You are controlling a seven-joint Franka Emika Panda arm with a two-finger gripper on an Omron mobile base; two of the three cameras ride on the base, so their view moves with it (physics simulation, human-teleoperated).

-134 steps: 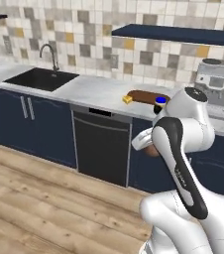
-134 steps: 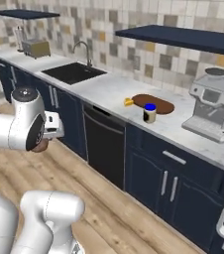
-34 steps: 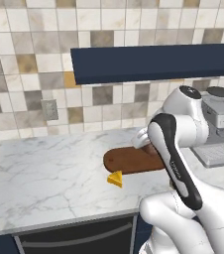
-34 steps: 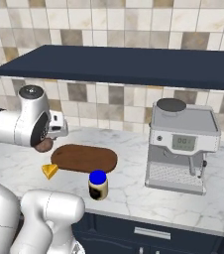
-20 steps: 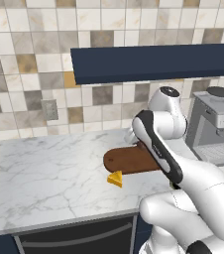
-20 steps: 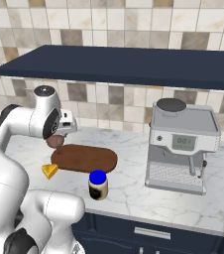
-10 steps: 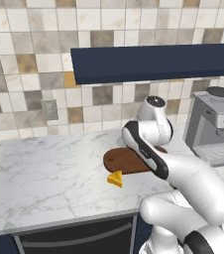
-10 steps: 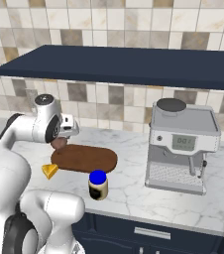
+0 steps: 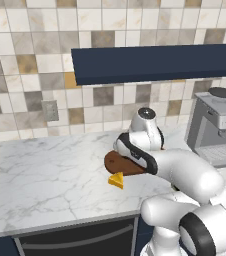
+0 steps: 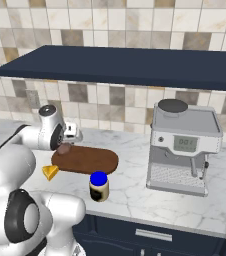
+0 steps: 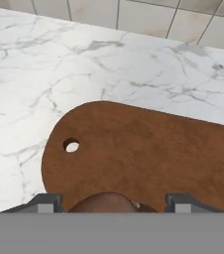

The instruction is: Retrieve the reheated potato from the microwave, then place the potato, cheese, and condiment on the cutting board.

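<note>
One thing sat between your gripper's (image 11: 106,202) two dark tips in the hand view: the potato (image 10: 63,148), a reddish-brown lump low over the holed end of the cutting board (image 11: 148,154); the tips stood spread on either side of it, close to its flanks, and whether they pinched it or had just let go you could not tell from these pictures; in the right base view it looked to be at or just above the board's surface, near the end closest to the arm; the board's long axis ran away from that end toward the coffee machine (image 10: 182,147); the cheese (image 10: 50,172) lay on the marble just off the board's near edge, beside the claw, so I judged it the nearer pickup; the condiment (image 10: 99,186) stood on the counter (image 9: 45,170) in front of the board's middle, farther along.
</note>
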